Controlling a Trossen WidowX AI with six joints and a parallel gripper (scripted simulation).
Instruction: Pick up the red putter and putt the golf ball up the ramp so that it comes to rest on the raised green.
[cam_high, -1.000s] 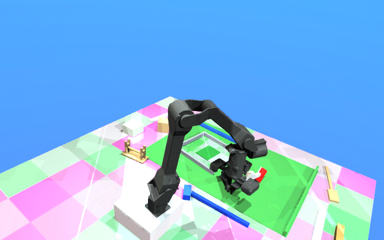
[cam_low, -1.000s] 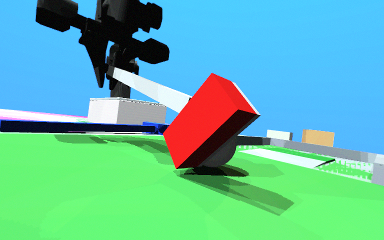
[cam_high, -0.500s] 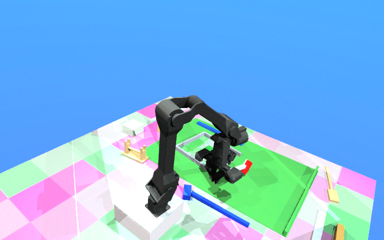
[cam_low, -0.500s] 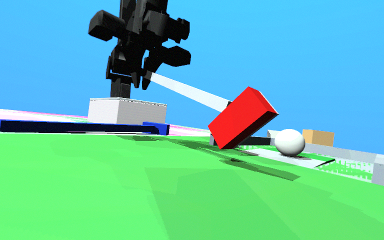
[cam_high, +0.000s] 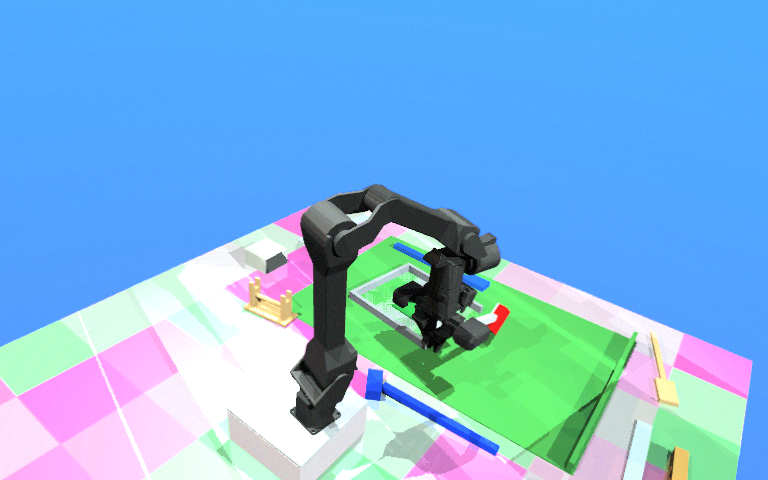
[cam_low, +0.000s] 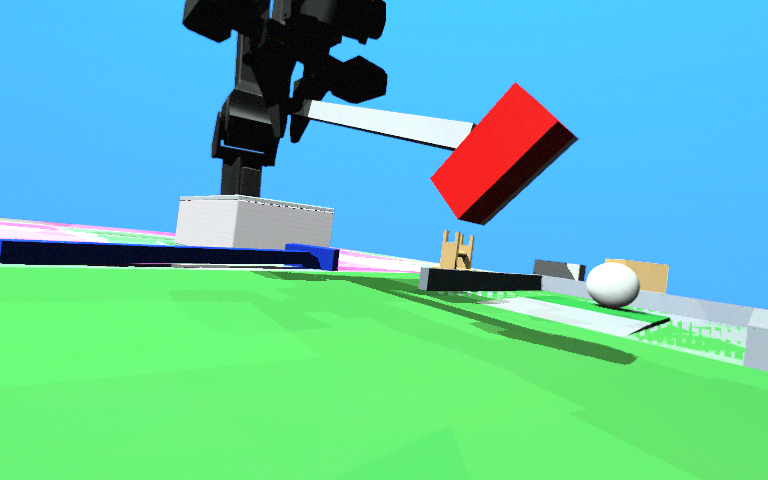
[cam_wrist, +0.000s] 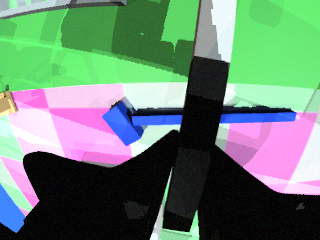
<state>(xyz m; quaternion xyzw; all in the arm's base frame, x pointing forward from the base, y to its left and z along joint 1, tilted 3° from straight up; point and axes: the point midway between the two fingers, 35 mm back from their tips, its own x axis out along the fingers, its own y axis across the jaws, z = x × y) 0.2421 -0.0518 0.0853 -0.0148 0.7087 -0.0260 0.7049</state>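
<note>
My gripper (cam_high: 432, 343) (cam_low: 287, 134) (cam_wrist: 186, 138) is shut on the dark grip of the red putter (cam_high: 500, 320) (cam_low: 498, 152) (cam_wrist: 209, 37). The putter's pale shaft slants out from the fingers, and its red head is tilted in the air above the green mat (cam_high: 543, 362) (cam_low: 198, 384). The white golf ball (cam_low: 612, 284) shows on the raised green (cam_high: 405, 309) (cam_low: 569, 300), behind the pale ramp (cam_low: 572, 315), in the exterior view. The arm hides the ball in the top view. Whether it is still cannot be told.
Grey walls (cam_high: 382, 322) (cam_low: 481, 280) border the raised green. A blue putter (cam_high: 441, 418) (cam_low: 141, 253) (cam_wrist: 255, 118) lies along the mat's near side. A blue bar (cam_high: 476, 282) lies at the far side. A wooden rack (cam_high: 270, 310) (cam_low: 449, 251) and a white block (cam_high: 261, 254) stand left.
</note>
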